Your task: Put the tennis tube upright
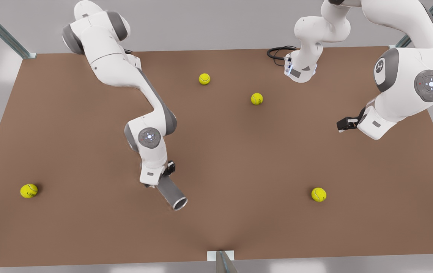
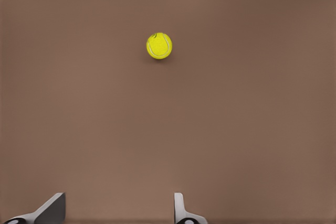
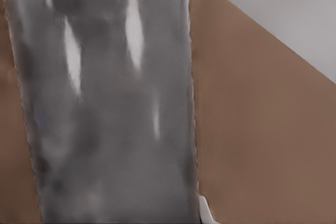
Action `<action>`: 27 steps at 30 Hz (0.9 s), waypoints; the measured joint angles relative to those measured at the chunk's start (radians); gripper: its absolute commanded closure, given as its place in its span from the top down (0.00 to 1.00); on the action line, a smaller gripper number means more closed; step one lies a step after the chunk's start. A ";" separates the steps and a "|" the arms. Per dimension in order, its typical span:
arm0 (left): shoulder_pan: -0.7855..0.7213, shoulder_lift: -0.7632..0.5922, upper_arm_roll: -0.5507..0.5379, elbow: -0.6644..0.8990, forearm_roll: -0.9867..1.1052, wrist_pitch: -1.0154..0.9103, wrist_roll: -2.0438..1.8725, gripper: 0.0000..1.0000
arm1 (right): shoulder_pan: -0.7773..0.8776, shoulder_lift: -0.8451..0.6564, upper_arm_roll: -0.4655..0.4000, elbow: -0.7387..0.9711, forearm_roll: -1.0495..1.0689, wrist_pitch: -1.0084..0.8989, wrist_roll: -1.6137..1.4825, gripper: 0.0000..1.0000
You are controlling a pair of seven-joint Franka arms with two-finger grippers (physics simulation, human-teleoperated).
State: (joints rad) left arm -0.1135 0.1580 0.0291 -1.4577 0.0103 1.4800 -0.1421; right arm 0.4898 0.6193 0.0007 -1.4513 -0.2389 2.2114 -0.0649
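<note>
Tilting seems underway: the right end effector (image 1: 162, 181) grasps the tennis tube (image 1: 171, 192), slanted over the surface (image 1: 239, 159). Next, swing it vertical. The left end effector (image 2: 119, 211) waits, released.

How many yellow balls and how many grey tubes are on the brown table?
Yellow tennis balls: 4
Grey tennis tube: 1, at the right gripper
Total: 5
</note>
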 measured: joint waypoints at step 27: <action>-0.002 0.010 0.000 -0.002 0.001 0.001 -0.003 1.00 | 0.435 0.542 0.000 0.514 -0.157 0.230 -0.431 1.00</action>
State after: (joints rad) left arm -0.1152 0.1683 0.0291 -1.4593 0.0117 1.4808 -0.1455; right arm 0.9248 1.1611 0.0003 -0.9377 -0.3957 2.4413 -0.4957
